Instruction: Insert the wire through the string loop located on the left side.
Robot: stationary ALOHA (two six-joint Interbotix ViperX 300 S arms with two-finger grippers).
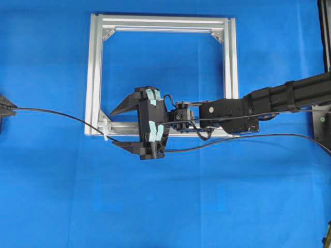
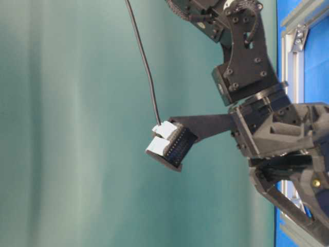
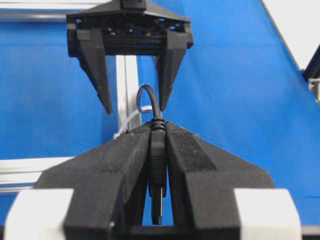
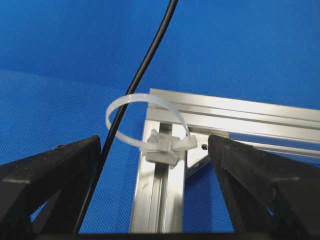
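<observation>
No brand, label or legible writing appears in any view.

Count: one cloth, one frame, two grippers, one wire, one loop.

The blue cloth (image 1: pixel 46 196) covers the table. One square silver frame (image 1: pixel 94 77) lies flat on it.

The right gripper (image 1: pixel 120 128) reaches across the frame's lower rail, jaws spread wide and holding nothing; its two fingers straddle the frame's lower-left corner.

The left gripper (image 3: pixel 157 127) sits at the left edge of the overhead view, jaws clamped together on the wire's plug end.

The wire (image 1: pixel 57 114) runs from the left gripper rightward, passes through the loop (image 4: pixel 131 107) at the lower-left corner, goes between the right gripper's fingers and continues to the right edge.

The white loop stands out from a clip on the frame corner.
</observation>
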